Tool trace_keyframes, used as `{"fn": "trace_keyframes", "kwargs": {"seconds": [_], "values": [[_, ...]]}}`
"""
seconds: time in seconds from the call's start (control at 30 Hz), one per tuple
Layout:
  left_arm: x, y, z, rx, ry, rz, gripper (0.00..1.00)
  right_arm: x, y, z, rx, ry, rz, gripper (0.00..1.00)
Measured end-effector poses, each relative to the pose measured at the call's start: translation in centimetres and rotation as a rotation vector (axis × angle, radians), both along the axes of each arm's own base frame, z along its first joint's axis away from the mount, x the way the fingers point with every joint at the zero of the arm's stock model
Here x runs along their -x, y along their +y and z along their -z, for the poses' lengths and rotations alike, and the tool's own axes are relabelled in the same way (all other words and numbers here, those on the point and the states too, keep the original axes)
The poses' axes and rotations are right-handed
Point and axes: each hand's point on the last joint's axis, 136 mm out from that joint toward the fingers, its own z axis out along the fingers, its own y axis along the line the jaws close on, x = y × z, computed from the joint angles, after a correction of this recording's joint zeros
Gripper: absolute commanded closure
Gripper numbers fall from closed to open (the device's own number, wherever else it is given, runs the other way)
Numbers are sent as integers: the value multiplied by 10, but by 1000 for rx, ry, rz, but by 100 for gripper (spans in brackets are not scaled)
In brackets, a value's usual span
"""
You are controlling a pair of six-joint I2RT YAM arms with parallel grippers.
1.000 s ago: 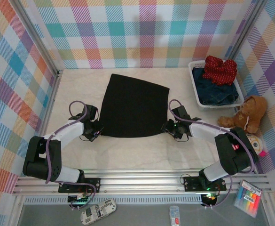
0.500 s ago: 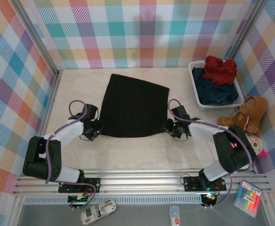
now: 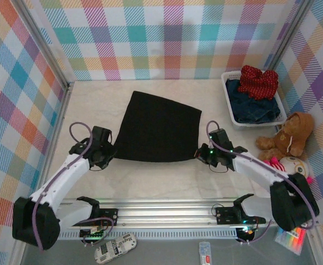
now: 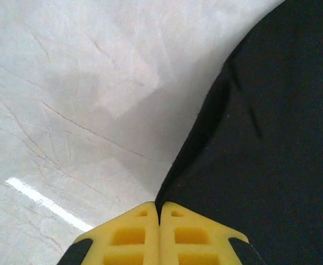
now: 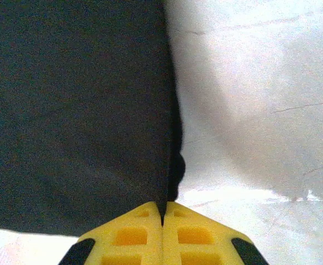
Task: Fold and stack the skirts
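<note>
A plain black skirt (image 3: 158,128) lies spread in the middle of the table. My left gripper (image 3: 109,155) is shut on its near left corner, the black cloth (image 4: 260,138) pinched between the yellow pads (image 4: 133,232). My right gripper (image 3: 203,154) is shut on the near right corner, where the black skirt (image 5: 73,110) runs into the closed yellow pads (image 5: 189,229). Both corners are lifted slightly off the table. A red dotted skirt (image 3: 258,81) lies on a dark blue denim skirt (image 3: 252,107) in the basket.
The white slatted basket (image 3: 231,113) stands at the back right corner. A brown teddy bear (image 3: 288,134) sits against the right wall, with a small toy (image 3: 294,165) below it. Checked walls enclose the white table (image 3: 89,105) on three sides.
The right gripper has closed on the skirt's near right corner. Both arms have risen, their elbows swinging outward, and the skirt's near edge has risen and been drawn a little wider.
</note>
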Motion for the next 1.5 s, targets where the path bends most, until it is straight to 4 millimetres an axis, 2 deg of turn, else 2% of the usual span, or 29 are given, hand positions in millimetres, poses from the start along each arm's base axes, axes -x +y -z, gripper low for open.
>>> {"fn": "trace_keyframes", "kwargs": {"seconds": [0.13,0.27,0.4,0.53,0.67,0.87,1.03,1.23,1.5], "values": [[-31,-4,-59,-11,-136,20,100,-12,1,-25,-23,-70,23,100],[-74,-12,-111,-47,-262,66,100,-41,-3,-51,-30,-135,86,100],[-121,-20,-147,-103,-376,107,100,-78,-10,-71,-35,-209,156,100],[-169,-28,-160,-166,-426,146,100,-112,-18,-74,-24,-242,215,100],[-211,-37,-154,-215,-438,178,100,-143,-23,-66,-7,-243,253,100],[-241,-31,-125,-248,-390,179,100,-180,-23,-54,29,-230,253,100],[-263,-29,-108,-266,-365,184,100,-201,-22,-47,43,-221,239,100],[-288,-34,-93,-275,-350,195,100,-215,-21,-32,51,-182,232,100],[-302,-41,-63,-264,-301,221,100,-214,-22,-15,66,-139,232,100]]}}
